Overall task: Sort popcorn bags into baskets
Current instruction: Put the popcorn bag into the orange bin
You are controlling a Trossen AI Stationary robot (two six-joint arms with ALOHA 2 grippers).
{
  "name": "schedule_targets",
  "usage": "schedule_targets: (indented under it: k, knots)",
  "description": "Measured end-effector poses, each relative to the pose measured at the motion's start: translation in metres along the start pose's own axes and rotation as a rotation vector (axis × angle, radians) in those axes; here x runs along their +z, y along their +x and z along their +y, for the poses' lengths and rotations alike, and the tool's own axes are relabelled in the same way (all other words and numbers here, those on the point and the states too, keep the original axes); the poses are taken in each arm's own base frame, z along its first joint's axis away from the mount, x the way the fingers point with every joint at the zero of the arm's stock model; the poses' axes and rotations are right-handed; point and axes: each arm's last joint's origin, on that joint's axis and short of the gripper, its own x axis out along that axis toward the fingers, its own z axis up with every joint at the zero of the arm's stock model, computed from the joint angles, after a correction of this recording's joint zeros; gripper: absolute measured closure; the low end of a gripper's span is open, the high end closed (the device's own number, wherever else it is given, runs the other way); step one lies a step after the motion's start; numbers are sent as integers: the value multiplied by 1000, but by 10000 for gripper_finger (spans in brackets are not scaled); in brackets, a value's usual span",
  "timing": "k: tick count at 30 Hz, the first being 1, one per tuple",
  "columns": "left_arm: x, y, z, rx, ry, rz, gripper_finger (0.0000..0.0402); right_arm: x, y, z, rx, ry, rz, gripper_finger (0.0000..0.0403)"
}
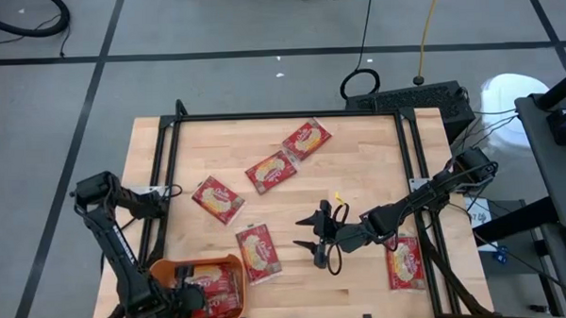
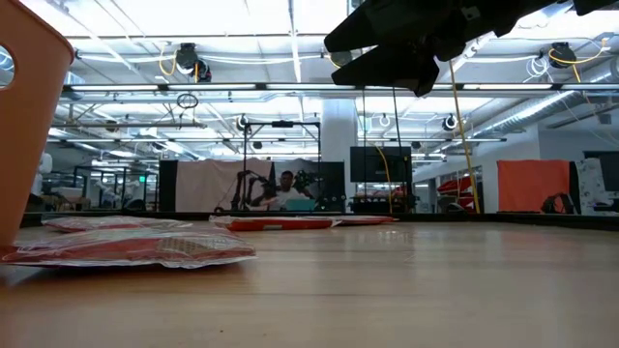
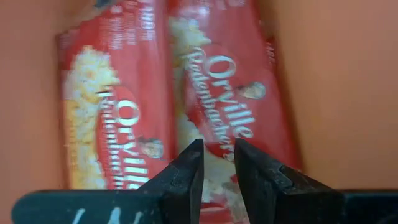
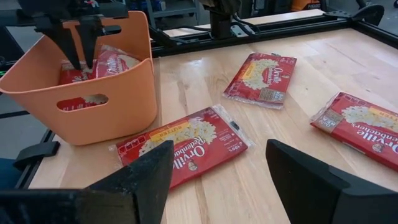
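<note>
The orange basket [image 1: 174, 272] stands at the table's near left corner with two red popcorn bags [image 3: 112, 118] side by side in it. My left gripper [image 3: 218, 152] reaches down into it, part open above the bags. Several more bags lie flat on the wood: one [image 1: 259, 252] beside the basket, three [image 1: 217, 199] [image 1: 271, 171] [image 1: 306, 139] farther back, and one [image 1: 405, 261] near the right edge. My right gripper [image 1: 309, 232] hangs open above the table's middle, holding nothing. My left gripper has no popcorn bag between its two fingers, which stand apart. The fingers [image 4: 74, 53] come from above, pointing steeply down into the basket. The right-hand bag stays inside the basket, next to the other bag.
Black rails [image 1: 171, 182] run along the table's left, far and right sides. The basket's walls [image 4: 118, 99] stand close around my left gripper. Bare wood [image 1: 359, 166] lies between the scattered bags. Beyond the far edge, the low view shows a person [image 2: 286, 188] in the room.
</note>
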Motion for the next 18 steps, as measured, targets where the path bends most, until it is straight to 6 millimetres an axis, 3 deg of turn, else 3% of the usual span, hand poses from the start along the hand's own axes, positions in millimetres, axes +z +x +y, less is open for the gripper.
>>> schedule_targets:
  k: [4, 9, 18]
  knots:
    - [5, -10, 0, -16, 7, 0, 309, 0, 0, 0, 0, 0, 0, 154]
    - [8, -25, 0, 40, 51, -159, 309, 0, 0, 0, 0, 0, 1, 154]
    - [0, -3, -4, 129, 114, -114, 309, 0, 0, 0, 0, -1, 2, 154]
